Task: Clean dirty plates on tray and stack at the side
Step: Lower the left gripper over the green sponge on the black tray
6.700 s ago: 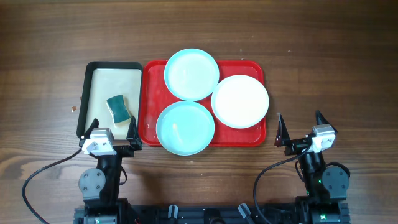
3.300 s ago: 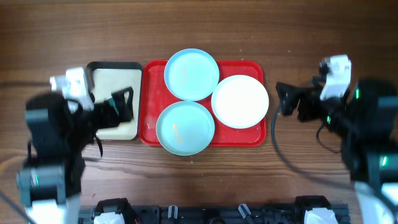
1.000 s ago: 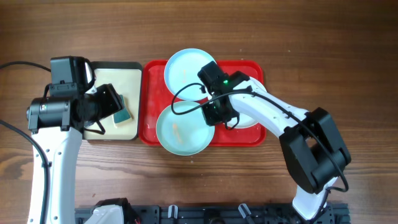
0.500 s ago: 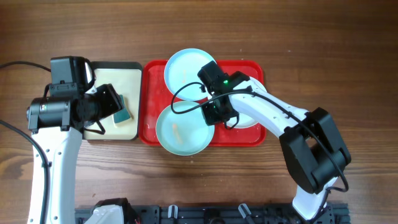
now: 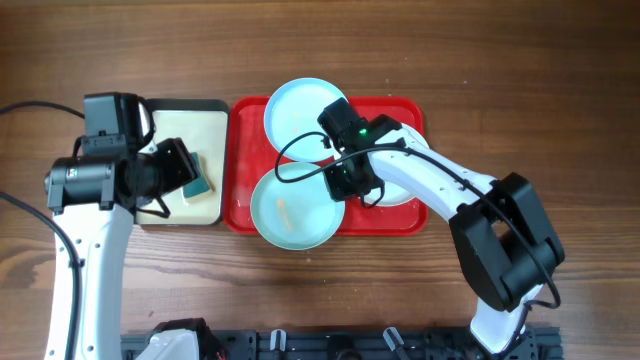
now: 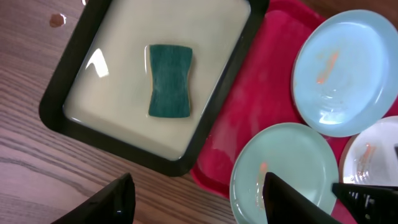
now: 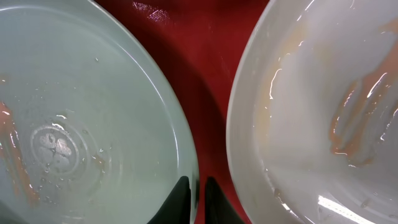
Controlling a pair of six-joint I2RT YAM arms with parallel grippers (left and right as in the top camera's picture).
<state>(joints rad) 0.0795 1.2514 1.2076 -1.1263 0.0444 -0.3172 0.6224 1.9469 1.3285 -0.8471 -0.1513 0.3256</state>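
Observation:
Three plates lie on the red tray (image 5: 243, 140): a far light blue plate (image 5: 300, 112), a near light blue plate (image 5: 285, 212) and a white plate (image 7: 323, 93), each with orange smears. My right gripper (image 7: 198, 193) is shut on the right rim of the near blue plate (image 7: 81, 124), one finger on either side of it, between that plate and the white one. My left gripper (image 6: 198, 186) hangs open and holds nothing, above the cream tray (image 6: 62, 118).
A green sponge (image 6: 170, 79) lies in the black-rimmed cream tray, left of the red tray. The right arm (image 5: 440, 185) stretches across the white plate. Bare wooden table (image 5: 520, 80) surrounds both trays.
Both arms have come in from the front edge, the left over the cream tray, the right onto the near blue plate's rim. Over the last second nothing has visibly moved.

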